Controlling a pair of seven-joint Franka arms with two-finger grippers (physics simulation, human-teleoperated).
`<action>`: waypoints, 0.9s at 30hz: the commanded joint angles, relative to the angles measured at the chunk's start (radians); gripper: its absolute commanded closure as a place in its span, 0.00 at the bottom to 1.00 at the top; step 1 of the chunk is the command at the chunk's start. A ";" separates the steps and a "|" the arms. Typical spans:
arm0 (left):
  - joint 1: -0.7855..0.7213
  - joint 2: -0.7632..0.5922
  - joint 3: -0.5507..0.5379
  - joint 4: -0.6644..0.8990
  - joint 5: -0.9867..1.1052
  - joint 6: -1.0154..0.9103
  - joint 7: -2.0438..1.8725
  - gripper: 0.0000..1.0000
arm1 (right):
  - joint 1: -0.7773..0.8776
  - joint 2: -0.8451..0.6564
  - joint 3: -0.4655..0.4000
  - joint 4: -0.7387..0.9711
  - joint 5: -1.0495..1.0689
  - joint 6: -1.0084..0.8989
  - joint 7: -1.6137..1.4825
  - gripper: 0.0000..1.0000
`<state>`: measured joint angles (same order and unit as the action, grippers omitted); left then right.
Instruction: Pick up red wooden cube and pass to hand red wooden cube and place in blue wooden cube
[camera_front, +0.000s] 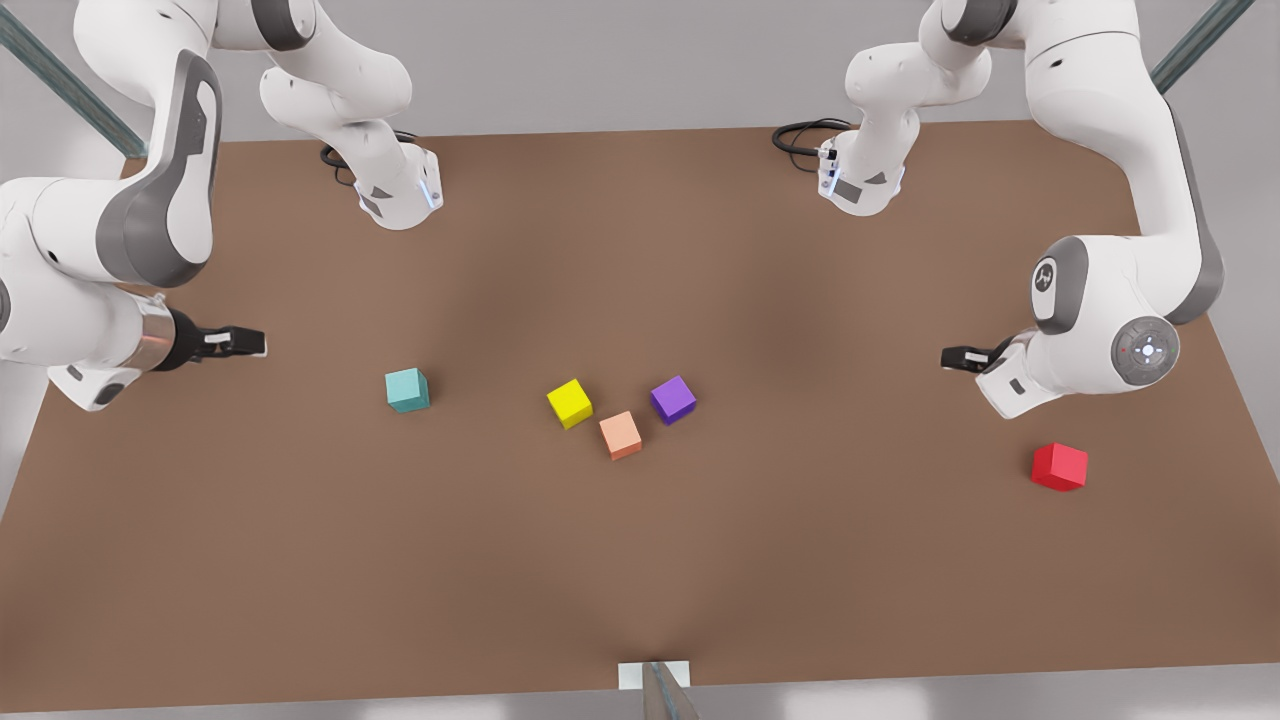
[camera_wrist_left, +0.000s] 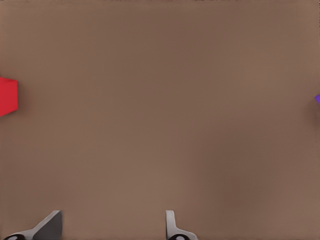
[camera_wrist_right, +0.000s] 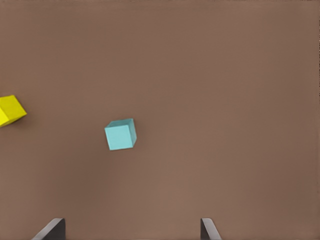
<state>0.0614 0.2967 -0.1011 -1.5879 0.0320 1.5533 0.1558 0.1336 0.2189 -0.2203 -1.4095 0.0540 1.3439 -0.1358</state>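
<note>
Tabletop (camera_front: 640, 560): red wooden cube (camera_front: 1059, 467) nr right edge.

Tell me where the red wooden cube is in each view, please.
Front view: red wooden cube lies alone on the table, at the front view's right, near the left gripper.
Left wrist view: at the picture's edge, partly cut off.
Right wrist view: not in it.
Shared landmark: brown table.

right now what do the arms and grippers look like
Both arms are glossy white with grey joint covers. The left gripper and right gripper are black with dark grey fingers; the right has a silver wrist ring. Black cables coil at both bases, which carry small blue lights.
</note>
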 joint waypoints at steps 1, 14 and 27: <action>0.000 0.007 0.000 0.014 0.000 -0.009 0.057 0.00 | 0.000 -0.001 0.001 0.000 -0.013 0.020 0.036 0.00; 0.183 0.501 0.119 0.304 0.009 0.458 0.444 0.00 | 0.001 0.007 0.002 -0.016 0.017 0.037 0.039 0.00; 0.224 0.559 0.129 0.290 0.036 0.516 0.847 0.00 | 0.009 0.014 0.006 -0.029 0.018 0.038 0.039 0.00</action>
<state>0.2852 0.8550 0.0267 -1.2981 0.0632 2.0446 0.5518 0.1430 0.2338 -0.2142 -1.4393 0.0715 1.3817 -0.1056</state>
